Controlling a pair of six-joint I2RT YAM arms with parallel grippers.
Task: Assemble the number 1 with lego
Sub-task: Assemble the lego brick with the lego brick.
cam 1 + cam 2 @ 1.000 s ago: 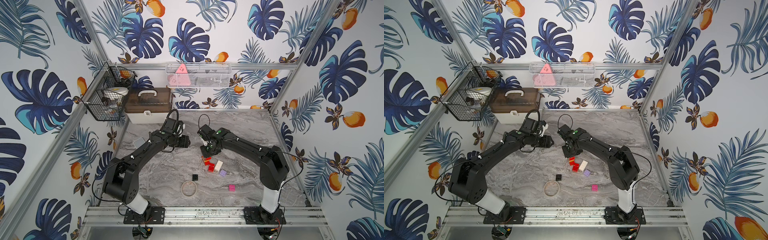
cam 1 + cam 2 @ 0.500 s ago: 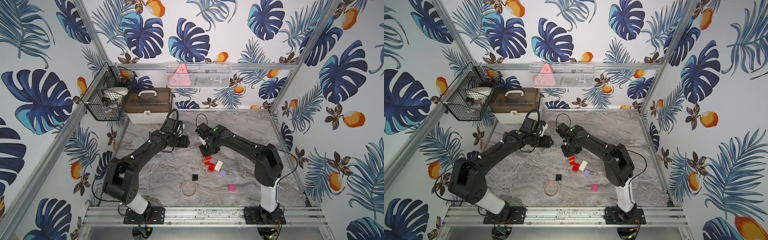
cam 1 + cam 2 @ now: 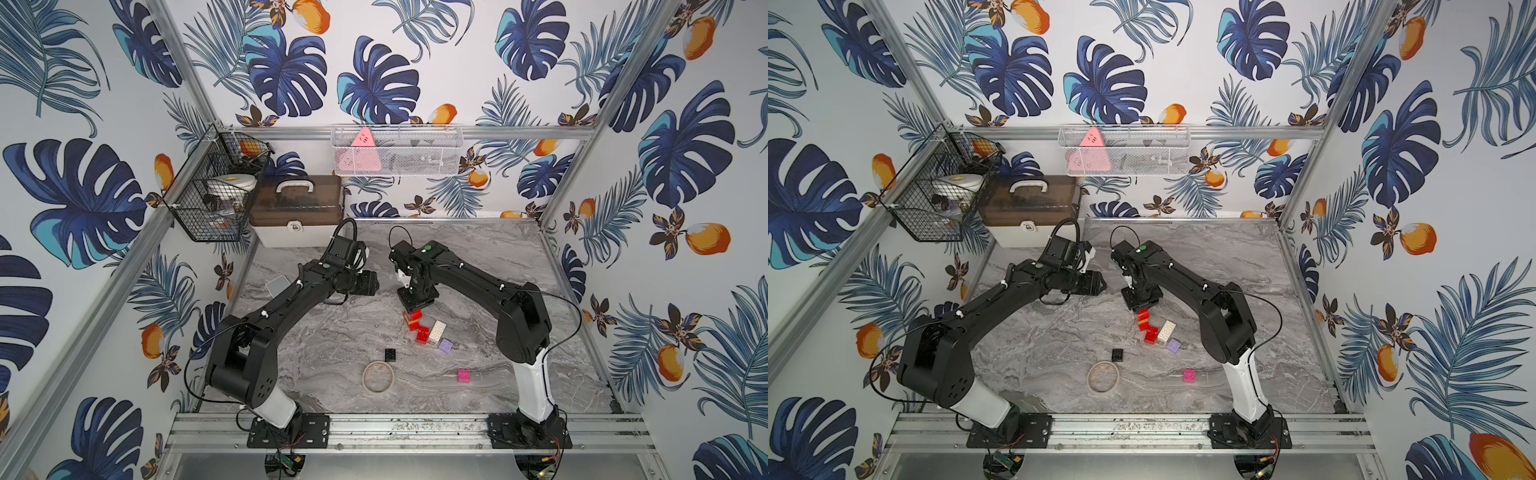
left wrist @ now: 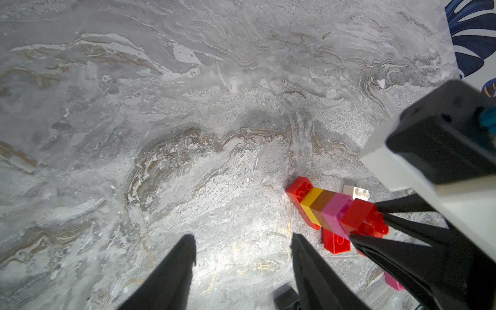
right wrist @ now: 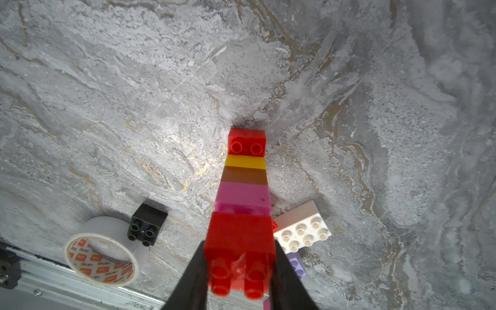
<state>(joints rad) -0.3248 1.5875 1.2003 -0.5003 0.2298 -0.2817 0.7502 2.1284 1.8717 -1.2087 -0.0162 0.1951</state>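
Your right fingers (image 5: 193, 276) are clamped on the red end of the brick stack (image 5: 244, 193); your left fingers (image 4: 171, 273) stand apart above the table (image 4: 188, 107), near that stack.

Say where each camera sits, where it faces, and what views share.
Top view: high behind the bases, looking down on the table; left arm, right arm show.
Top view: beside it, facing alike; both arms and the stack show.
Left wrist: on the left arm, facing the table over the open left gripper; right gripper too.
Right wrist: above the right gripper, shut on the stack.
Shared: all four show the stack.
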